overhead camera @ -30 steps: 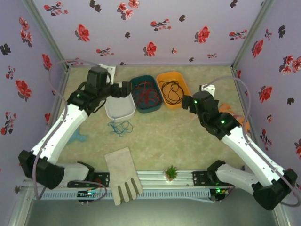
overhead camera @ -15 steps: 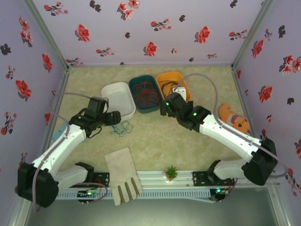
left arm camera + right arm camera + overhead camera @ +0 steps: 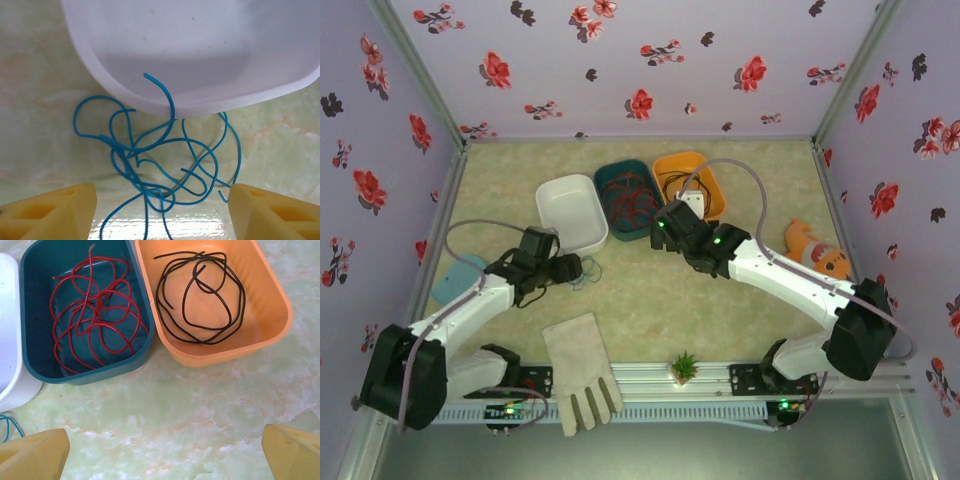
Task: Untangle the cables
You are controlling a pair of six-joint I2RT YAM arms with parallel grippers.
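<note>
The blue cable [image 3: 150, 165] lies loose between the spread fingers [image 3: 60, 210] of the left claw [image 3: 159, 207]; the other two cables sit in tubs.

The left claw hangs low over the table with its jaws apart, gripping nothing, and one end of the blue cable arches over the rim of the white tub [image 3: 200, 30] just beyond. Rightward, side by side, the teal tub [image 3: 30, 270] holds the red cable [image 3: 95, 310] and the orange tub [image 3: 270, 305] holds the black cable [image 3: 200, 295]. The right claw [image 3: 165, 460] hovers before them, jaws wide. A glove [image 3: 580, 370] and a small plant [image 3: 685, 365] sit at the near edge, and an orange toy [image 3: 815, 255] lies far right.
</note>
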